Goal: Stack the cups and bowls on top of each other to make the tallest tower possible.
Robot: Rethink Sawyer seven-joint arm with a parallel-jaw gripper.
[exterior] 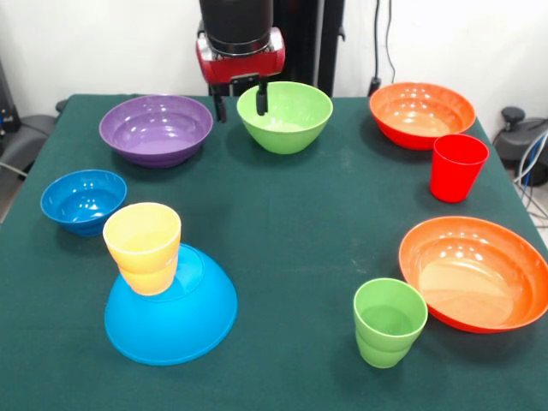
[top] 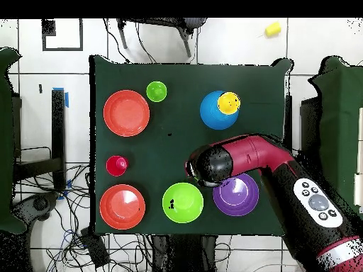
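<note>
Standing upright, mouth up, a yellow cup tops the overturned light-blue bowl (exterior: 175, 315); tool (exterior: 241, 101) parted, empty.

We see a table covered in dark green cloth (exterior: 291, 231), standing before a plain white wall (exterior: 103, 43). From overhead, the floor of pale square tiles with dark joints (top: 234, 42) surrounds it. Tangled black cables (top: 127, 251) lie along the floor at one side, and a small yellow object (top: 272, 29) rests on the tiles beyond the table.

Yellow cup (exterior: 143, 247) sits upright atop the upturned light-blue bowl (exterior: 175, 312).
</note>
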